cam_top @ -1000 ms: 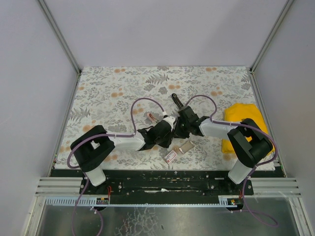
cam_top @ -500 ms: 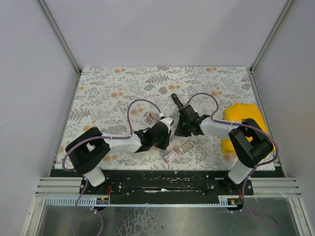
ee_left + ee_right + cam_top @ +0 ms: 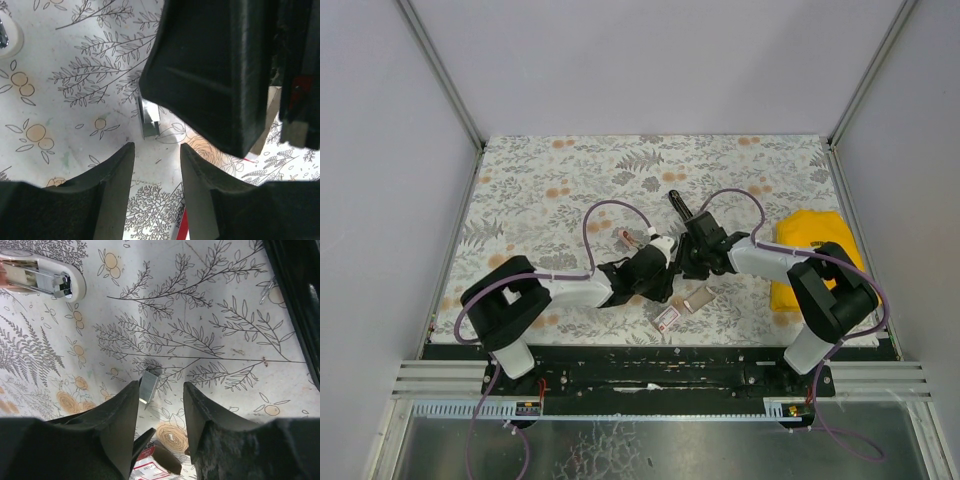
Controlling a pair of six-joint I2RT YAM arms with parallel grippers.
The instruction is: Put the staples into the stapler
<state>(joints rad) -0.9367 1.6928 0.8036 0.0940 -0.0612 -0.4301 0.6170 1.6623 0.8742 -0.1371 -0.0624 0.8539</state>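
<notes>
Both arms reach low over the flowered table [image 3: 540, 190] and meet near its middle, the left arm stretched to the right and the right arm stretched to the left, with the elbows close to the surface. The left gripper [image 3: 156, 150] points at a short strip of staples [image 3: 149, 117] which lies flat on the table just past its fingertips. Its two fingers stand apart with a moderate gap and hold nothing. The right gripper [image 3: 161, 387] comes to the same strip from the other side. Its fingers are also apart, the strip lies on the table just at their tips, and they do not grasp it. The stapler [image 3: 680, 207] lies on the table just behind the right gripper, slanted toward the far left. A small cream tool [image 3: 42, 272] with a metal part lies near the left gripper. A small box [image 3: 668, 317] is on the near side of the grippers, and a yellow cloth [image 3: 810, 245] lies at the right edge of the table.
</notes>
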